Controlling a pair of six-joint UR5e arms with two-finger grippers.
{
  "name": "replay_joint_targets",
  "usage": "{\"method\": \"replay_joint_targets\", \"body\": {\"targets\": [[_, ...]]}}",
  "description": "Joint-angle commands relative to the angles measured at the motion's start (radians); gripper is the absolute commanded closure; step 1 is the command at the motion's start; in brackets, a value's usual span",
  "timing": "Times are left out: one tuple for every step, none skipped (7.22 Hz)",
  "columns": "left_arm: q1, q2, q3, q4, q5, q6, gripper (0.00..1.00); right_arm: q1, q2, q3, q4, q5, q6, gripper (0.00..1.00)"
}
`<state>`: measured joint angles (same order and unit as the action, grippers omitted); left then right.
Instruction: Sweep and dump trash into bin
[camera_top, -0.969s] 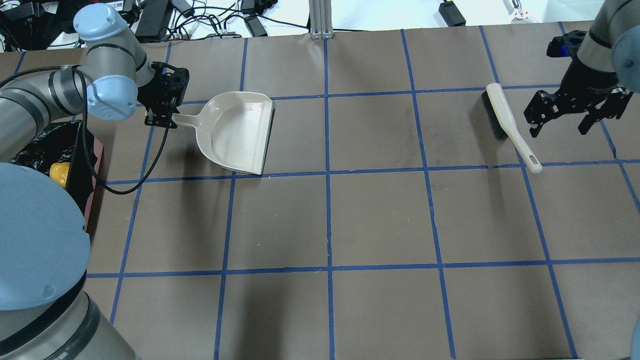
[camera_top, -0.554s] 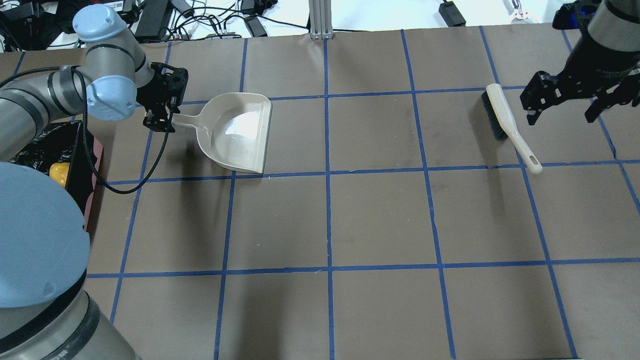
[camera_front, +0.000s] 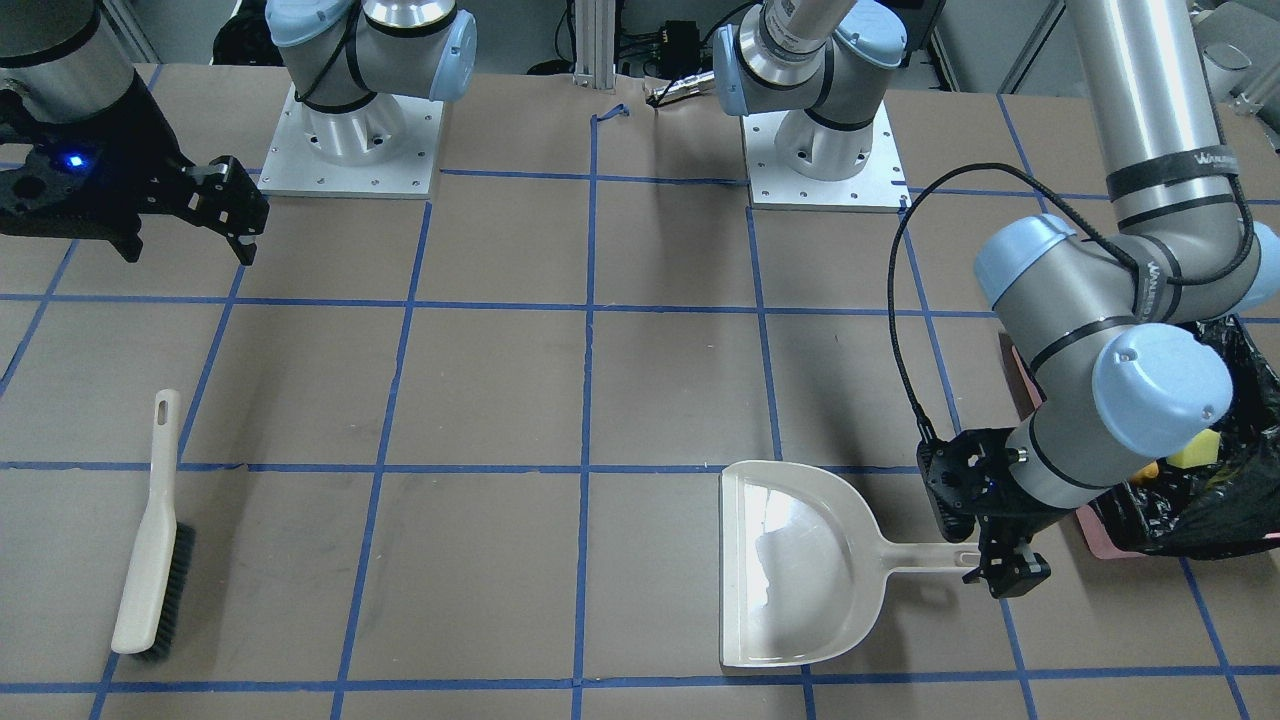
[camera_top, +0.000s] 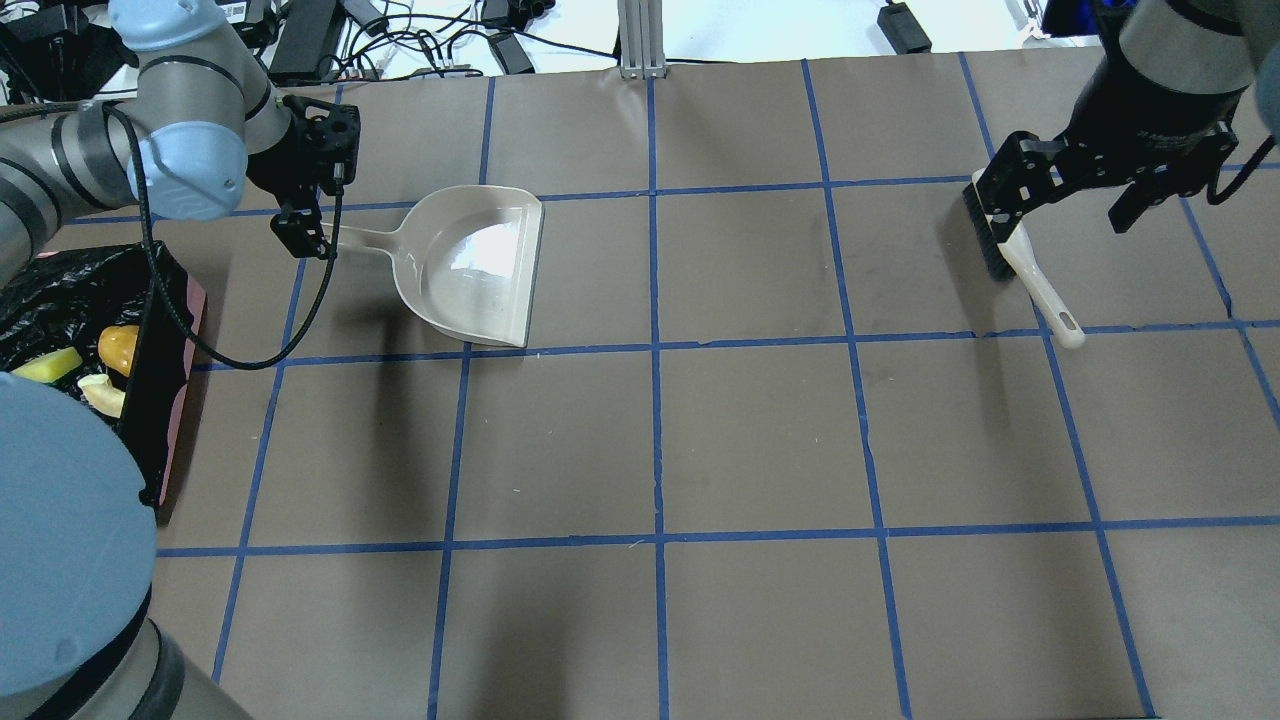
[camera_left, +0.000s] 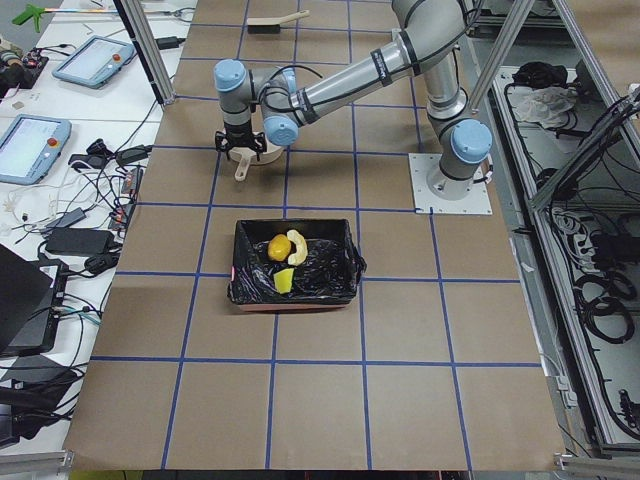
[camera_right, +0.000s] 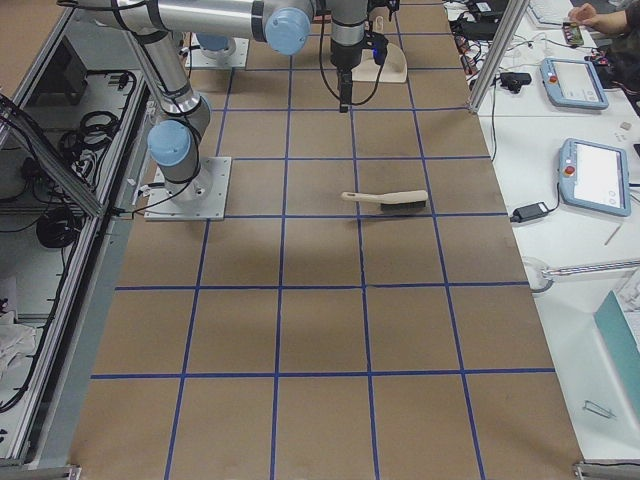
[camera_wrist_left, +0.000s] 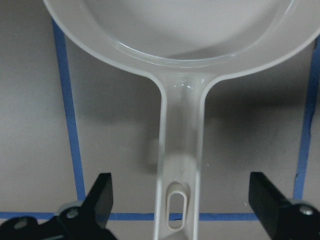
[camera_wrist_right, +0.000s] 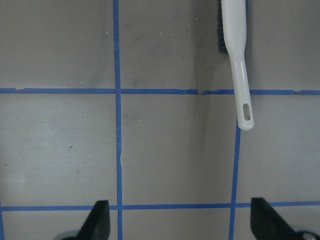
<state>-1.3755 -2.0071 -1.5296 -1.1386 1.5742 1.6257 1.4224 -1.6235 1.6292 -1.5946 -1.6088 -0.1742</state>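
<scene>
1. The left gripper (camera_wrist_left: 180, 192) is at the upper left of the overhead frame. Its fingers are spread wide on both sides of the dustpan (camera_top: 470, 265) handle and do not touch it.
2. The dustpan lies on the table (camera_top: 760, 440). Its straight lip faces the right of the frame, and its lower corner is just above a blue line (camera_top: 560, 349).
3. The bin (camera_top: 168, 340) stands at the left edge of the overhead frame, near the handle but apart from it; the robot's shoulder hides part of it.
4. The trash is inside the bin, close together: lump (camera_top: 118, 348), wedge (camera_top: 45, 365) and slice (camera_top: 103, 392).
5. The right gripper (camera_top: 1062, 203) hangs at the upper right, fingers open and holding nothing. One finger covers the bristle end of the brush (camera_top: 1032, 272).
6. The brush lies slanted, and its handle tip reaches a crossing of blue lines.
7. Between the dustpan lip and the brush there is a broad stretch of brown table.
</scene>
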Motion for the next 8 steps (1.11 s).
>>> {"method": "replay_joint_targets", "body": {"targets": [[-0.017,0.143,0.002,-0.174,-0.003,-0.312,0.04,0.076,-0.024,0.000,-0.005,0.058,-0.001,0.00],[-0.034,0.219,0.000,-0.258,-0.006,-0.471,0.02,0.107,-0.024,0.000,-0.011,0.059,-0.001,0.00],[-0.036,0.287,-0.003,-0.358,-0.022,-0.592,0.00,0.110,-0.027,0.000,-0.013,0.062,-0.002,0.00],[-0.037,0.335,-0.014,-0.381,-0.025,-0.771,0.00,0.110,-0.027,0.000,-0.011,0.075,-0.001,0.00],[-0.040,0.393,-0.017,-0.417,-0.028,-0.919,0.00,0.110,-0.027,0.000,-0.011,0.075,-0.001,0.00],[-0.040,0.448,-0.021,-0.467,-0.033,-1.017,0.00,0.110,-0.026,0.000,-0.010,0.075,-0.001,0.00],[-0.042,0.485,-0.026,-0.483,-0.033,-1.207,0.00,0.110,-0.024,0.001,-0.011,0.075,-0.001,0.00],[-0.054,0.510,-0.046,-0.490,-0.037,-1.403,0.00,0.109,-0.019,0.001,-0.018,0.072,0.001,0.00]]}}
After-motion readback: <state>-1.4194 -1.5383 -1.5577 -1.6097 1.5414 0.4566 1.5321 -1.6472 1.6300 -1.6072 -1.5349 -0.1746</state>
